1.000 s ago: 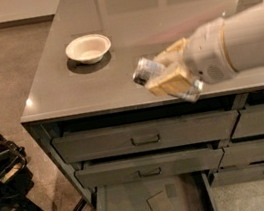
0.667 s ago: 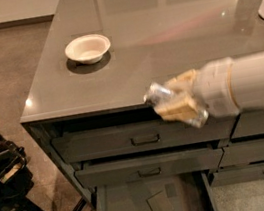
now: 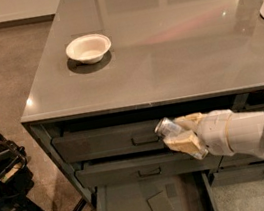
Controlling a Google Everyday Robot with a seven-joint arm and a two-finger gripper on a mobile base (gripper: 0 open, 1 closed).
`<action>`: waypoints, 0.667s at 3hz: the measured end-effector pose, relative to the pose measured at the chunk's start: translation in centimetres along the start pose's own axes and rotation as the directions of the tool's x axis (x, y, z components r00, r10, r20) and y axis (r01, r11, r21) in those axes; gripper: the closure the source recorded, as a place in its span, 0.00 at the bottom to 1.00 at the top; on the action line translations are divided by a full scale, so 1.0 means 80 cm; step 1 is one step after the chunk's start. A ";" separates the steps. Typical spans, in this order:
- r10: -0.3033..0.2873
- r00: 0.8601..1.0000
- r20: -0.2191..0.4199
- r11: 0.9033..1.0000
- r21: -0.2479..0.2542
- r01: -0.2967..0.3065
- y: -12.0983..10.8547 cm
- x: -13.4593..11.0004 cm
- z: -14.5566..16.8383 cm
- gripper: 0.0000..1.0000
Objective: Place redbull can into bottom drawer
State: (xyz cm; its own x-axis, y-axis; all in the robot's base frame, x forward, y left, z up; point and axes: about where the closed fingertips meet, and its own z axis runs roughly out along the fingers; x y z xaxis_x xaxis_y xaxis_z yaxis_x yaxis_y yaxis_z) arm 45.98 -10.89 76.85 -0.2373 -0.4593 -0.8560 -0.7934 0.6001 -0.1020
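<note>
Two tan fingers (image 3: 183, 143) of the gripper (image 3: 181, 132) are clamping the redbull can (image 3: 165, 127), holding it tilted in front of the closed upper drawers (image 3: 108, 142). Below, the bottom drawer (image 3: 124, 205) is standing pulled open.

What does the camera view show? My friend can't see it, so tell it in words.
The white robot arm's gripper, jaws shut on a slim silver-and-blue metal drink can, hangs in front of the upper drawers, above the open dark grey bottom drawer. A cream round bowl sits on the grey countertop.
</note>
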 end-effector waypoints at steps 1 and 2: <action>0.002 1.000 0.001 1.000 0.005 -0.002 -0.002 0.000 0.002 1.00; 0.043 0.999 0.001 0.999 0.017 -0.043 -0.002 0.016 0.007 1.00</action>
State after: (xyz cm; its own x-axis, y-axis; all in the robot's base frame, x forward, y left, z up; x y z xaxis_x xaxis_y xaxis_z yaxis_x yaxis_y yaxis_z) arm 46.08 -11.22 75.50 -0.2708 -0.4325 -0.8600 -0.7730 0.6301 -0.0735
